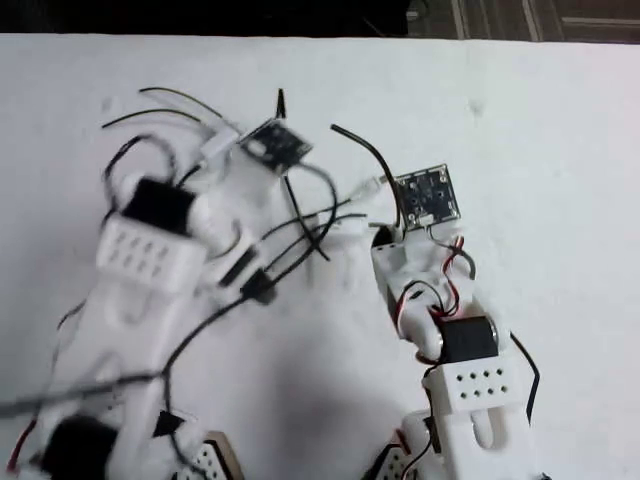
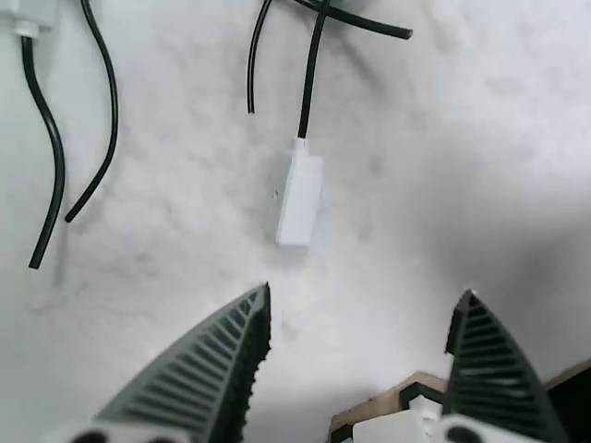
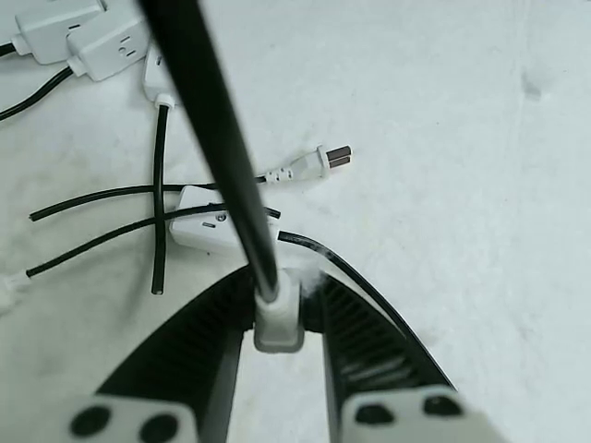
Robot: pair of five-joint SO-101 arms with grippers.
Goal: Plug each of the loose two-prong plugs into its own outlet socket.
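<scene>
Fingers (image 3: 369,351) on the right arm clamp a plug (image 3: 277,323); left fingers (image 2: 217,369) gape above a socket (image 2: 300,198). Mating looks next: prongs must line up with slots.

You've got one white two-prong plug (image 3: 319,161) flat mid-tabletop, prongs free, with a white socket (image 3: 208,229) just beside it. Your right hand (image 3: 277,305) pinches another white cord end (image 3: 277,325).

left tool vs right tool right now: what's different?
Left tool is open; right tool is shut. Left tool holds nothing, and a white connector lies on the table ahead of it. Right tool clamps a white cable end, with its black cable running away from it. Both have dark ribbed fingers and sit over the white table.
</scene>
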